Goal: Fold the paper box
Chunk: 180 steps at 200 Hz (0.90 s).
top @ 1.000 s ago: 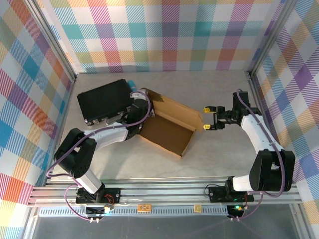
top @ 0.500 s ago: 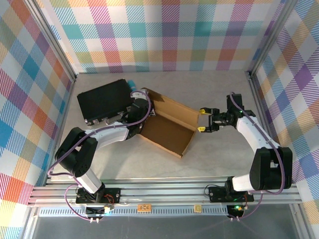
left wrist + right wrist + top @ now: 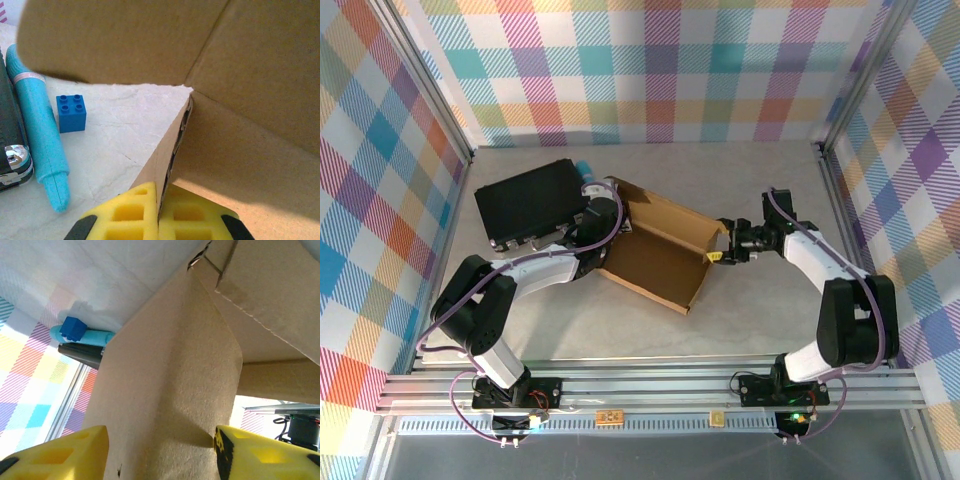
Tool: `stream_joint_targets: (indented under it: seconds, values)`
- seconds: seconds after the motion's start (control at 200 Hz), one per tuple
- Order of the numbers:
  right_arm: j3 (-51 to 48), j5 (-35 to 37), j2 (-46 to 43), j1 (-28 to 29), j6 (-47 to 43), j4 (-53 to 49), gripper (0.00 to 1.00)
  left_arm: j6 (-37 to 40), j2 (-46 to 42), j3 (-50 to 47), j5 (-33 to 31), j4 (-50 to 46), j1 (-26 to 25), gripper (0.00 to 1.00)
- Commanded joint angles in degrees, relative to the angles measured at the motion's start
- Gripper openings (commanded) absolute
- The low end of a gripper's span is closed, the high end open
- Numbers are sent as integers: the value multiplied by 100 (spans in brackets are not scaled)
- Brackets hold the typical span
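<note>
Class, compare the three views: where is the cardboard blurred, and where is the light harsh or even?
Left wrist: the paper box sits so near the lens that its top flap blurs, while the blue brick is sharp. Right wrist: cardboard soft, the table washed pale by bright light. Top external: even light, crisp, the box's inside in shade.

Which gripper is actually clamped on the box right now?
The left gripper: its yellow pads pinch a wall of the paper box. The right gripper straddles a flap with jaws apart.
</note>
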Motion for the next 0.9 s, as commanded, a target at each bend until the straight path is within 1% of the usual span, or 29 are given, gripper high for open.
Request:
stream_joint_targets:
  seconds: [0.0,0.1,0.23,0.33,0.355,0.395,0.405,0.435,0.485,0.59,0.67,0.805,0.895]
  values:
    - [288,108,124,53,98,144,52,-139,-10,42,165,-1,-59,0]
    - [504,187,228,53,-374,-208,49,-195,-77,-25,287,-32,-59,0]
    - [761,388,296,68,-1283,-850,44,-493,-191,-147,524,-167,-49,0]
    - [731,544,263,113,-1847,-963,41,-786,-355,-280,688,-199,-50,0]
    - [703,600,249,122,-1974,-991,40,-873,-412,-317,741,-216,-39,5]
    - [646,662,219,138,-2137,-971,39,-990,-499,-360,845,-239,-42,17]
    - [631,683,209,140,-2168,-965,39,-1038,-521,-367,875,-255,-42,17]
    - [581,722,187,149,-2260,-941,37,-1157,-599,-382,941,-334,-42,26]
    - [489,813,149,162,-2383,-882,34,-1389,-728,-420,1077,-474,-42,32]
    - [335,930,119,179,-2460,-660,30,-1900,-953,-618,1406,-475,-42,38]
    - [350,1012,175,231,-2553,-629,28,-2272,-1067,-767,1574,-409,-37,39]
    - [500,1160,305,298,-2878,-806,27,-2787,-1339,-940,1699,-506,-40,44]
    - [566,1250,364,338,-3055,-910,27,-2974,-1608,-998,1815,-795,-33,48]
